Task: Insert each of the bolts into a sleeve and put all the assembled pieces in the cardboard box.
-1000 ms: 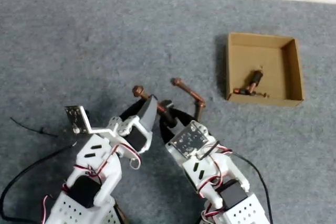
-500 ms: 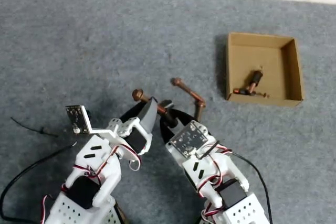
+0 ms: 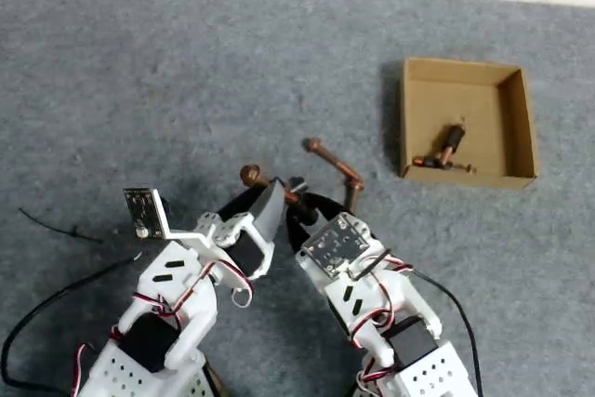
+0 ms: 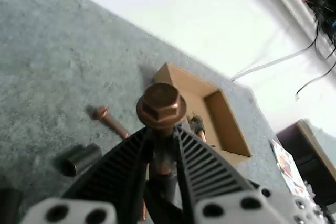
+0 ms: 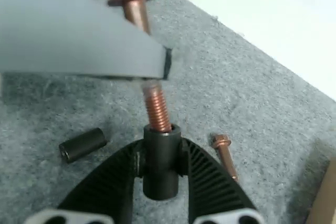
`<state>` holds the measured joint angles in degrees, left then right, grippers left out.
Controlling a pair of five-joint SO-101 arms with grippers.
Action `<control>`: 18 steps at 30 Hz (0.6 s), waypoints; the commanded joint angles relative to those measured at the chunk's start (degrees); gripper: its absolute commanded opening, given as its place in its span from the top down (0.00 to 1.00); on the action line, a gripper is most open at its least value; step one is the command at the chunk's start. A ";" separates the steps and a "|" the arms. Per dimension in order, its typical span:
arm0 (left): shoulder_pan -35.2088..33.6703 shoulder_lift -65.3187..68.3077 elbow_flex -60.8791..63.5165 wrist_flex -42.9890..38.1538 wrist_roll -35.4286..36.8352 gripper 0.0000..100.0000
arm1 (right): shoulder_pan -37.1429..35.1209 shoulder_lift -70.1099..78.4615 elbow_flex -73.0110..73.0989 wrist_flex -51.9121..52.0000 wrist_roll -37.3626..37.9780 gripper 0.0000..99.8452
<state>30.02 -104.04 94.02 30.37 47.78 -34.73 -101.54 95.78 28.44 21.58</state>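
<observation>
Left jaws clamp bolt, right jaws clamp sleeve; bolt has edged nearer, tip entering sleeve

Left gripper: closed from both sides on the shank of a copper bolt, whose hex head is held up above the fingertips
Loose bolt: laid flat on the grey carpet
Sleeve: dark, on its side, near the loose bolt
Cardboard box: open-topped, set farther back; a dark piece is partly seen inside
</observation>
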 commanded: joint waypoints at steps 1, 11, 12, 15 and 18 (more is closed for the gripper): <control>2.24 0.40 -4.09 5.10 0.53 0.99 | -0.66 -1.45 6.11 -1.63 0.18 0.99; 1.10 0.48 -4.88 5.80 0.70 0.99 | -0.66 -1.45 6.11 -1.63 0.18 0.99; 1.10 0.48 -4.88 5.71 0.70 0.99 | -0.66 -1.45 6.11 -1.63 0.18 0.99; 1.01 0.48 -4.97 5.71 0.70 0.99 | -0.66 -1.45 6.11 -1.63 0.18 0.99; 1.10 0.48 -5.23 5.89 0.70 0.99 | -0.66 -1.45 6.11 -1.63 0.18 0.99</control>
<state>30.20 -104.04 90.68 35.38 47.78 -34.73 -101.63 95.78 28.44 21.58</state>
